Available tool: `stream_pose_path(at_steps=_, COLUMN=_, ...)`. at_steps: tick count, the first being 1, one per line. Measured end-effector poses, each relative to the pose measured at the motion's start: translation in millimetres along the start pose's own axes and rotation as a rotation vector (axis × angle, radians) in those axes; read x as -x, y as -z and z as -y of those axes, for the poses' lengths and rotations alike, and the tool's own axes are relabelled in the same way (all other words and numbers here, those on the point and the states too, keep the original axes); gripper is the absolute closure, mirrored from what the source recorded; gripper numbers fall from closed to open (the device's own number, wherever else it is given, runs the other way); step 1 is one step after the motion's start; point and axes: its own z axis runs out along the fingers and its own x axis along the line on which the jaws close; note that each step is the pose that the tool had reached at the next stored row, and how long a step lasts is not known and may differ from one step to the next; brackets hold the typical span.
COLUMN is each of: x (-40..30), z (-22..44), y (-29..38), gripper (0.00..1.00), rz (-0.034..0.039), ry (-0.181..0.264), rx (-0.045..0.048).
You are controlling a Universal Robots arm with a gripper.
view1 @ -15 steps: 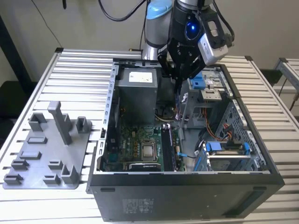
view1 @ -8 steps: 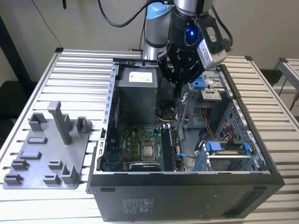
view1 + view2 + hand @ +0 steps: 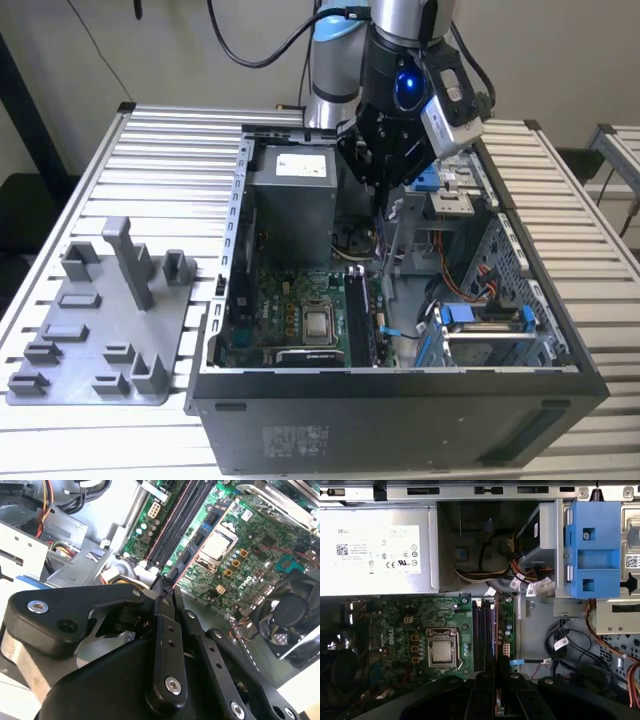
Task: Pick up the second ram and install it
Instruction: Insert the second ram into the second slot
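Dark and edge-on, the ram (image 3: 501,669) sat pinched between the nearly closed jaws of your gripper (image 3: 162,587), as far as I could judge. You had it lifted and held over the open case (image 3: 400,400), above the slots (image 3: 484,630); seating it was left. The grey tray (image 3: 70,370) stood close beside the case on the counter (image 3: 170,150). Cables (image 3: 570,650) and a blue bracket (image 3: 592,555) crowded near the slots.
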Motion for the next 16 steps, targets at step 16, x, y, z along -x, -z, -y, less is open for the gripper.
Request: stream_pose_path(at_steps=16, x=-0.1, z=0.1, y=-3.1, gripper=0.86, rz=-0.0024, ry=0.002, rx=-0.0047)
